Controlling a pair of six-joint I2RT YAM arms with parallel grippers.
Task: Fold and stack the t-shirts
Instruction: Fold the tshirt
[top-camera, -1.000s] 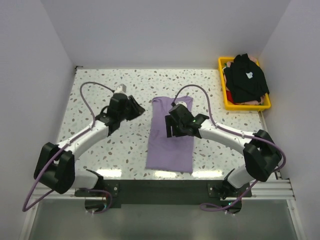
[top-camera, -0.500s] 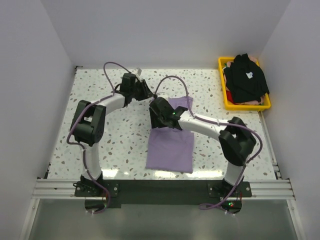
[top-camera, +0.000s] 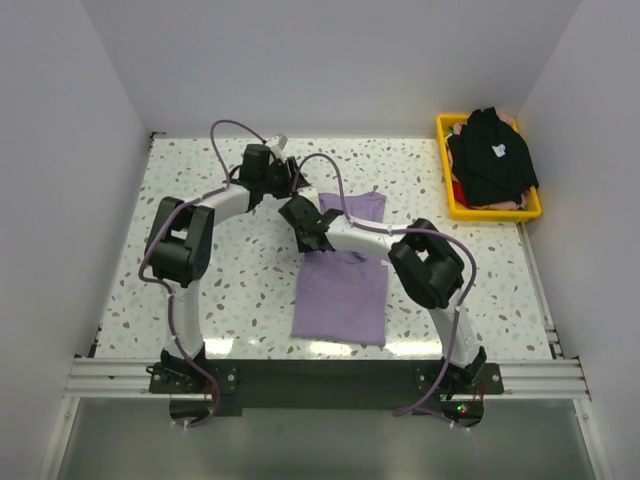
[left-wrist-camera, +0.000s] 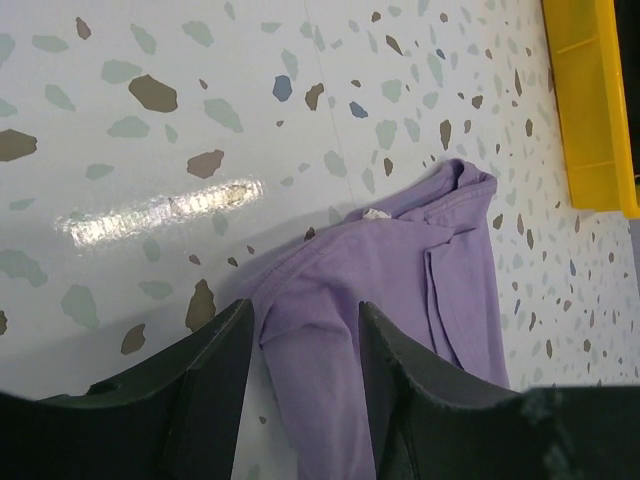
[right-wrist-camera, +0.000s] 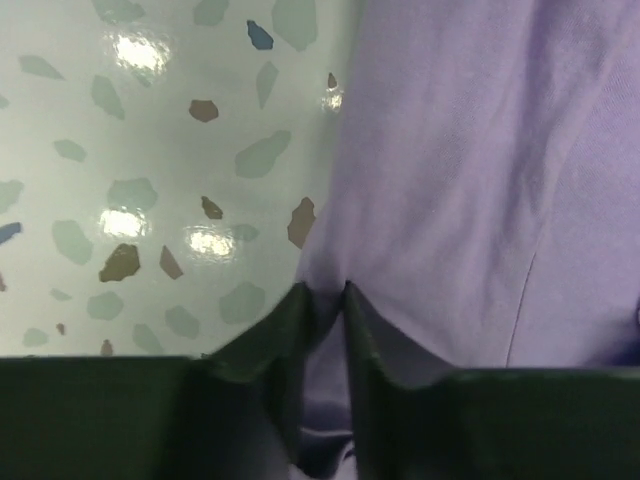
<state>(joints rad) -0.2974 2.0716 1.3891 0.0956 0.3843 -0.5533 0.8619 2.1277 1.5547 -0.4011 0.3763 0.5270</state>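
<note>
— How does the lavender t-shirt (top-camera: 342, 290) look?
— A long creased strip mid-desk (top-camera: 220, 290), collar end at 12 o'clock. The right hand (right-wrist-camera: 325, 295) pinches its 9 o'clock edge. The left hand (left-wrist-camera: 300, 320) is released, fingers astride the top corner.
— Room to move?
— Bare desk toward 9 o'clock. The black t-shirt (top-camera: 492, 160) is heaped in the yellow basket (top-camera: 495, 212) at 2 o'clock.

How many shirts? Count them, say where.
2: a purple shirt on the table, a black shirt atop the basket. Cloth beneath may be more shirts.
</note>
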